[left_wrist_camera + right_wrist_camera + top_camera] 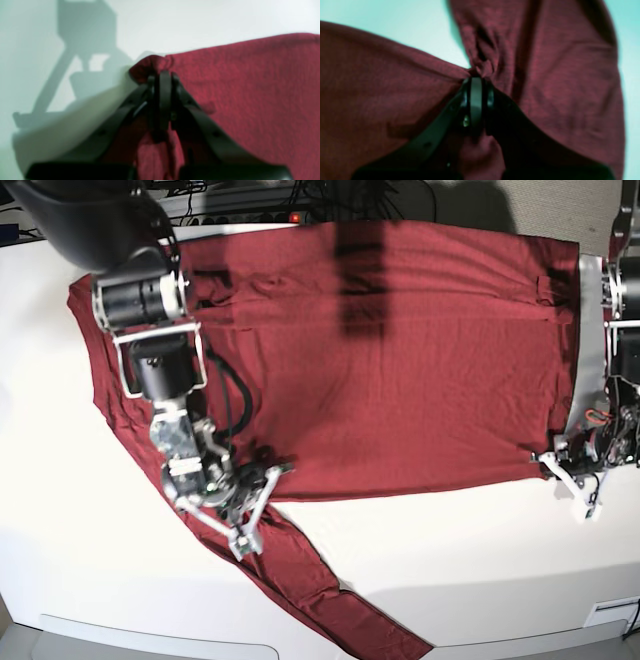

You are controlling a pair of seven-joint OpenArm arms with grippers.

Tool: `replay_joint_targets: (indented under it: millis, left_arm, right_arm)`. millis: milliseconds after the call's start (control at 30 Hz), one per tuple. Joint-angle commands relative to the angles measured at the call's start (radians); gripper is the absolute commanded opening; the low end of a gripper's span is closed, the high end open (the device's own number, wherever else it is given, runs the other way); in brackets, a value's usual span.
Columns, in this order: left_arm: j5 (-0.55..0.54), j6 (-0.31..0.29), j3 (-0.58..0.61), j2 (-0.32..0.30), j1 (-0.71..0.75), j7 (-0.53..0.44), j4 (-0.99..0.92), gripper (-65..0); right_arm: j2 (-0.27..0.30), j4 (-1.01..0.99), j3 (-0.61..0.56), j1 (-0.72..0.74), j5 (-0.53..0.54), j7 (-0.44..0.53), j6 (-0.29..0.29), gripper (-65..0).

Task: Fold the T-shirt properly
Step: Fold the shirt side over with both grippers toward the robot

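Clamped together on a bunched pinch of red cloth: right pincer (476, 82), filling the bottom of the right wrist view, jaws closed with a puckered knot of the T-shirt (557, 82) squeezed between them. Creased in long folds running up and away from that pinch, with pale table (395, 27) showing above and at the far right edge.

Likewise closed on cloth: left pincer (163, 76), gripping a small gathered corner of the T-shirt (250, 95) at its edge, more fabric hanging down between the two black arms of the pincer. Flat and smooth to the right of the grip; bare white table (200, 22) beyond, crossed on the left by a grey shadow (82, 50) of the arm.

Seen from the base view: T-shirt (400, 360) spread wide across the white table (450, 560), body flat, one long sleeve trailing diagonally toward the near edge. Right pincer (248, 525) low on the view's left, at the spot where sleeve meets body. Left pincer (572, 475) at the view's right, at the lower corner of the shirt's hem. Dark shadow band across the upper middle of the cloth. Cables (330, 195) along the far edge behind the table.
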Motion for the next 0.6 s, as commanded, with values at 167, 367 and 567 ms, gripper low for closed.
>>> replay_joint_targets:
  millis: [167, 367, 567]
  left_arm:
    - [-0.009, 0.0, -0.002, -0.011, -0.089, -0.027, 0.011, -65.0]
    - [-0.01, 0.0, -0.002, -0.008, -0.116, 0.054, 0.013, -65.0]
    - [-0.072, -0.004, -0.002, -0.03, -0.098, 0.117, 0.053, -65.0]
  right_arm:
    - [0.022, 0.018, 0.002, 0.11, 0.002, -0.005, -0.008, -65.0]
    - [0.022, 0.018, 0.001, 0.121, 0.031, -0.035, 0.034, -65.0]
    - [0.073, 0.084, 0.001, 0.092, 0.111, -0.087, 0.084, -65.0]
